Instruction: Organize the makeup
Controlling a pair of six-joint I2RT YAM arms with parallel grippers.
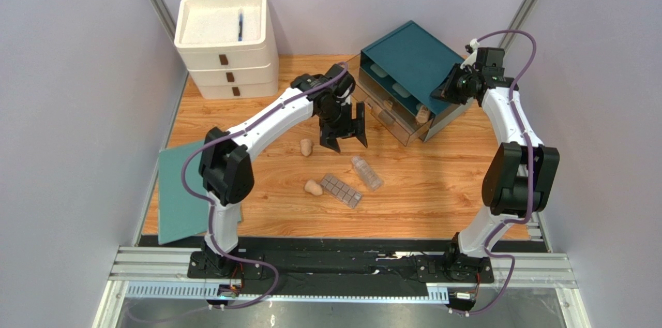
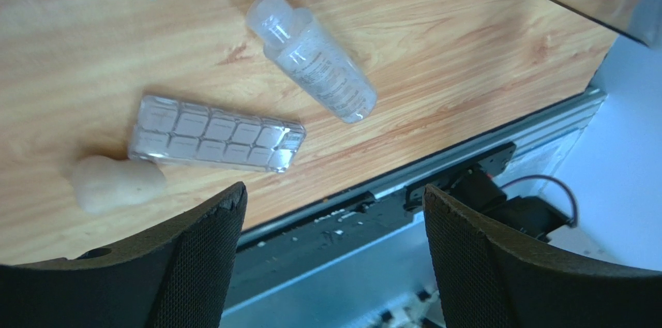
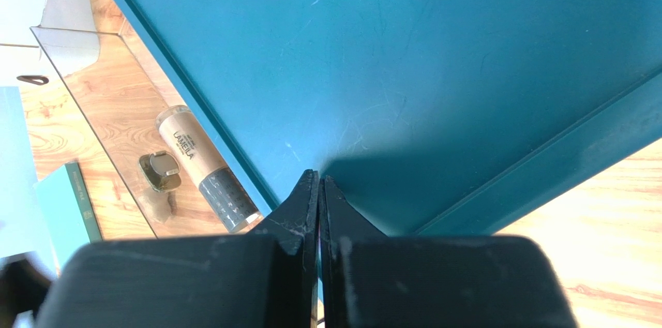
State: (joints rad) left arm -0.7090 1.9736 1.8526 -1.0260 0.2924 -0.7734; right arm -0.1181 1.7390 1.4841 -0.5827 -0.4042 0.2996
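Observation:
The makeup lies partly loose on the wooden table: a clear bottle (image 1: pixel 367 173) (image 2: pixel 318 68), a grey-brown gridded palette (image 1: pixel 341 190) (image 2: pixel 214 134) and two beige sponges (image 1: pixel 306 146) (image 1: pixel 313 187), one of them also in the left wrist view (image 2: pixel 116 182). My left gripper (image 1: pixel 346 130) (image 2: pixel 334 196) hangs open and empty above the table, behind these items. A beige tube with a grey cap (image 3: pixel 194 165) lies in the clear pulled-out drawer (image 1: pixel 388 114). My right gripper (image 1: pixel 444 94) (image 3: pixel 318 177) is shut on nothing, its tips at the teal top of the organizer (image 1: pixel 412 56).
A white stacked drawer unit (image 1: pixel 224 41) stands at the back left. A flat teal sheet (image 1: pixel 179 188) lies on the table at the left. A small olive squarish piece (image 3: pixel 159 170) sits beside the tube in the drawer. The black rail (image 2: pixel 435 180) runs along the near edge.

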